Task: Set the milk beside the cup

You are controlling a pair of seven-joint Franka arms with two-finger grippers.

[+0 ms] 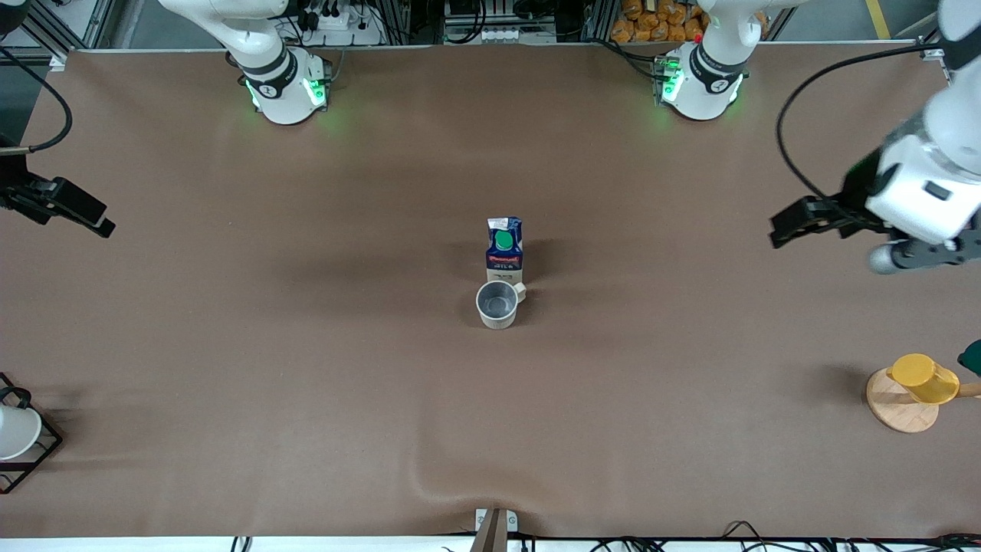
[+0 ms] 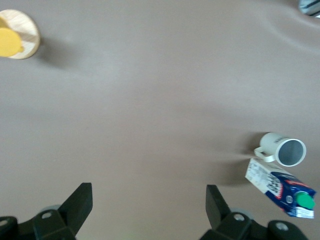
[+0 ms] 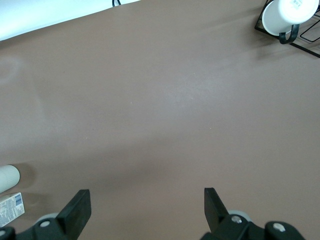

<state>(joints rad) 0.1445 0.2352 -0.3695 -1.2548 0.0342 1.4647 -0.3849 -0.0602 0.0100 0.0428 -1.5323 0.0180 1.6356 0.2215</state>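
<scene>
In the front view, the left gripper point(image 1: 797, 222) hung in the air over bare table at the left arm's end, holding nothing, well apart from the task's things. The right gripper point(image 1: 73, 211) hung over the right arm's end of the table, also holding nothing. The milk point(image 1: 504, 250) stood upright at the middle of the table point(image 1: 306, 345), green cap up. The cup point(image 1: 500, 303) stood upright just beside it, nearer to the front camera, its handle turned toward the left arm's end; whether the two touched could not be told. A yellow cup point(image 1: 923, 379) sat on a wooden stand point(image 1: 900, 406) near the left arm's end, and a white object point(image 1: 17, 431) sat in a black wire rack point(image 1: 42, 452) at the right arm's end.

In the left wrist view, the left gripper point(image 2: 149, 207) had its fingers point(image 2: 79, 202) spread wide over bare table. The cup point(image 2: 282, 149) and the milk point(image 2: 280, 187) showed close together, well away from the fingers. The yellow cup point(image 2: 9, 42) on its wooden stand point(image 2: 27, 32) lay farther off.

In the right wrist view, the right gripper point(image 3: 147, 210) likewise had its fingers point(image 3: 77, 207) wide apart with only table between them. Slivers of the cup point(image 3: 7, 177) and the milk point(image 3: 10, 210) showed at the edge, and the white object point(image 3: 282, 15) in the rack point(image 3: 300, 37) at a corner.
</scene>
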